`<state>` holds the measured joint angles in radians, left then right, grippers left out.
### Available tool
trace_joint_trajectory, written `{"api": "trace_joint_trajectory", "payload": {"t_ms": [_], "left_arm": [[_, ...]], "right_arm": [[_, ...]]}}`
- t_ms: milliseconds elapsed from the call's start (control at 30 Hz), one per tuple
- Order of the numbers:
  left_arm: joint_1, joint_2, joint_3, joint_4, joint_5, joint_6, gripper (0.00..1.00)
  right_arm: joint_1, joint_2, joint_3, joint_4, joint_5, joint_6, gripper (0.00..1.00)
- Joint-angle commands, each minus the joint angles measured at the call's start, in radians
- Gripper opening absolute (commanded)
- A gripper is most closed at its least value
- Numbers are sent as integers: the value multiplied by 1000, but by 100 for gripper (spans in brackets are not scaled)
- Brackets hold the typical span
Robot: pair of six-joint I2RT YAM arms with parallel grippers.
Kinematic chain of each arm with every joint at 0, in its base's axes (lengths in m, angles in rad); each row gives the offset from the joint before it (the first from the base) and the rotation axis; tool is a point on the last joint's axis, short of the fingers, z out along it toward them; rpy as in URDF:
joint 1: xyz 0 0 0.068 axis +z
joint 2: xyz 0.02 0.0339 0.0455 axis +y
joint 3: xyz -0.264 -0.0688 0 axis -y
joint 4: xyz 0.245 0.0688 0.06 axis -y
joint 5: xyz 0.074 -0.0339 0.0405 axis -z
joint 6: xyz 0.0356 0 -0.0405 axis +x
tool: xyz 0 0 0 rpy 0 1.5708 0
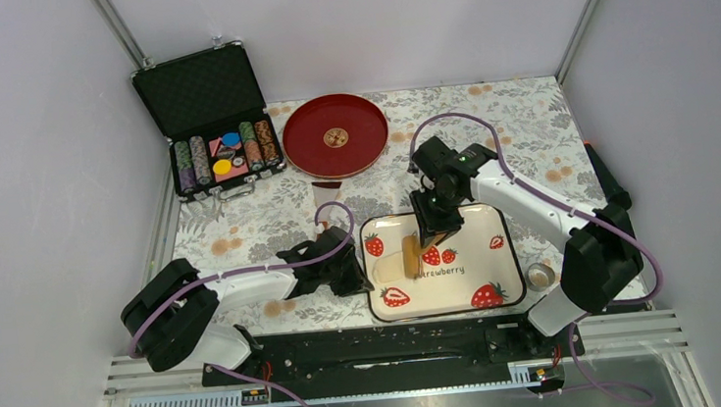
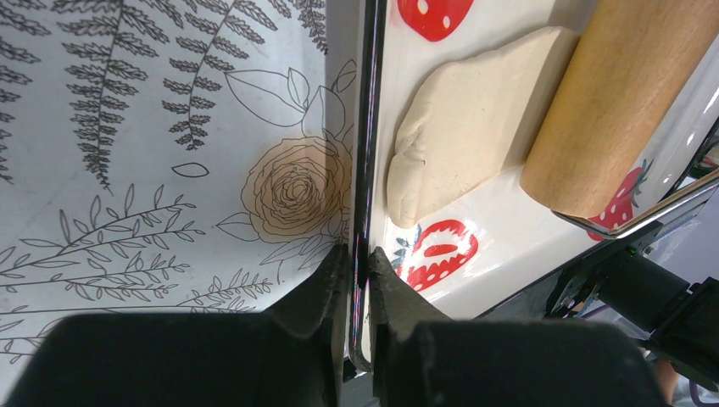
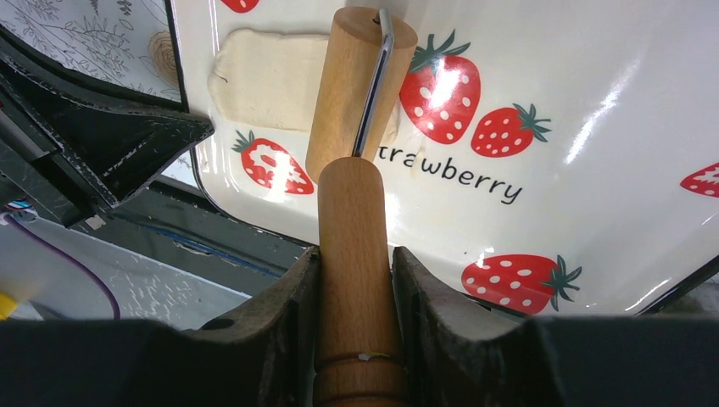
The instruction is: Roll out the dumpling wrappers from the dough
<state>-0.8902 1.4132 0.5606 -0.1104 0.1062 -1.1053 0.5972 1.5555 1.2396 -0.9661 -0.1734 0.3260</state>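
All three views show the left gripper [image 2: 360, 264] pinched onto the rim of the tray [image 2: 509, 229] — one sheet of dough [image 2: 462, 127] lies just beyond its fingers, to their right. The right wrist and top views show the right gripper [image 3: 356, 267] clamping the handle of the one roller [image 3: 356, 85], whose barrel sits ahead of the fingers, on the dough. Only the top view shows one ring cutter [image 1: 541, 274].
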Motion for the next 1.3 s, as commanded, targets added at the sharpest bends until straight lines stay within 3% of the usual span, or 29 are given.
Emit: {"api": "trace_joint_trajectory", "payload": {"t_ms": [0, 767, 1267], "left_arm": [[4, -3, -36, -97, -71, 10, 0], [4, -5, -39, -93, -71, 10, 0], [5, -5, -39, -92, -69, 12, 0]], "right_arm": [[-43, 69, -83, -221, 456, -83, 0], [-53, 50, -94, -204, 415, -107, 0], [-5, -28, 249, -233, 109, -84, 0]]}}
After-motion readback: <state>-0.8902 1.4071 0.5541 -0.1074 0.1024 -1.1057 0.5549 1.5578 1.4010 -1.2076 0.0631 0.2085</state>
